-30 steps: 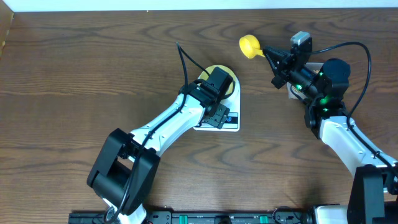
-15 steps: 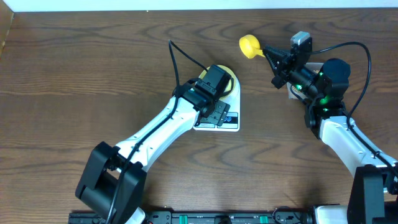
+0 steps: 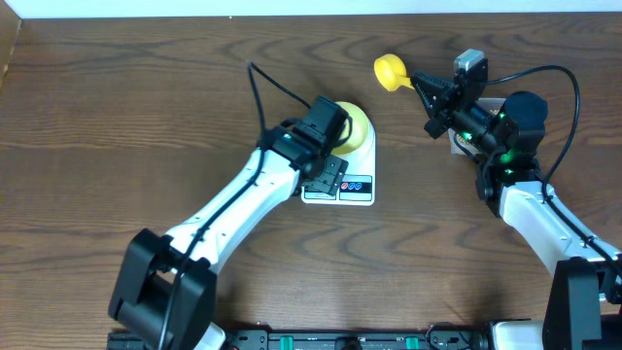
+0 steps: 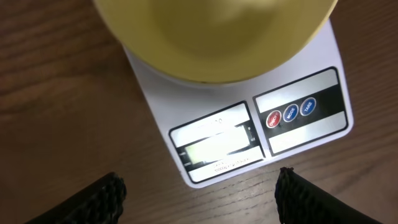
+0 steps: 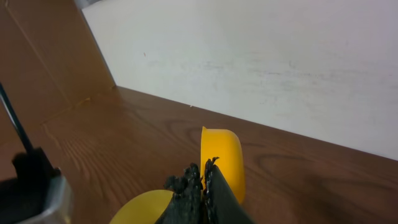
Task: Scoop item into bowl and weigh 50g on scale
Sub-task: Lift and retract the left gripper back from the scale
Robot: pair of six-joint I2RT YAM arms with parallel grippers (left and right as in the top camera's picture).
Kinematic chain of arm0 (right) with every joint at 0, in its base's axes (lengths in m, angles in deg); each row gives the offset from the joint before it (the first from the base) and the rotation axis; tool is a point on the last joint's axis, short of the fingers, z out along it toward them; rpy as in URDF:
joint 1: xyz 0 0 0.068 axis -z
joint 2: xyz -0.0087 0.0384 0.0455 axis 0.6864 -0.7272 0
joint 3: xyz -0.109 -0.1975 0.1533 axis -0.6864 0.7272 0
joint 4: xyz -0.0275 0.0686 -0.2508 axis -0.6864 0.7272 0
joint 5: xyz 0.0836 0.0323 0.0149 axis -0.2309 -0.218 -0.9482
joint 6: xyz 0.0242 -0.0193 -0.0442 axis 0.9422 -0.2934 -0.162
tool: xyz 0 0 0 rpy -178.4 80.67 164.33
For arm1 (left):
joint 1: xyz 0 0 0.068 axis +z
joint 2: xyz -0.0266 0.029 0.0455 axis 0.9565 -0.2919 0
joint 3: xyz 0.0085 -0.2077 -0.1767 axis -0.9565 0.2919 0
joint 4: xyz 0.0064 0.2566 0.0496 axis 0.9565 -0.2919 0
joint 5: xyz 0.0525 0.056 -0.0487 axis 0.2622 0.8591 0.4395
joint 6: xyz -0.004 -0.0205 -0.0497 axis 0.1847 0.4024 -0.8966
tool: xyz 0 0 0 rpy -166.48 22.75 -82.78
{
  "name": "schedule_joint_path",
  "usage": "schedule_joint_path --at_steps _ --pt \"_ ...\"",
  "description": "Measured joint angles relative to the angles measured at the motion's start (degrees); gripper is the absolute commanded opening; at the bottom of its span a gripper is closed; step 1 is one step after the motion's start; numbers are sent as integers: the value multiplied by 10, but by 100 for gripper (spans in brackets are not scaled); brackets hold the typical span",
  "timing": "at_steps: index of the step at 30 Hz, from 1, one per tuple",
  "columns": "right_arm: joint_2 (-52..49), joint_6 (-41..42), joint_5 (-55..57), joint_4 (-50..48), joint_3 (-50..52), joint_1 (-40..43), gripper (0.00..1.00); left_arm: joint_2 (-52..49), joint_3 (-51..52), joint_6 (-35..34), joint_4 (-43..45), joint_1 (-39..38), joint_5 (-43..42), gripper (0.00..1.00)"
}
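While the left fingers (image 4: 107, 198) hang spread wide apart over the display end of the scale (image 4: 298, 134), gripping nothing, the pale yellow bowl (image 4: 211, 43) sits on its platform. Bowl contents blurred. Right fingers (image 5: 189, 190) clamped together on the yellow scoop (image 5: 225, 155), raised off the tabletop (image 3: 117, 117), well right of the scale.

Left arm (image 3: 233, 199) stretches from the near left toward centre, gripper (image 4: 199, 193) pointing down, jaws wide apart. Right arm (image 3: 535, 216) reaches toward the far side, gripper (image 5: 203, 177) clamped on a yellow scoop (image 5: 222, 155).
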Motion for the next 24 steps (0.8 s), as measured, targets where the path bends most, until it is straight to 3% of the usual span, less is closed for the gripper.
schedule_joint_path --at_steps 10,24 --pt "0 0 0 0 0 0 1 16 0 54 -1 47 -114 80" --pt "0 -13 1 0 0 0 1 16 0 63 0 57 -133 80"
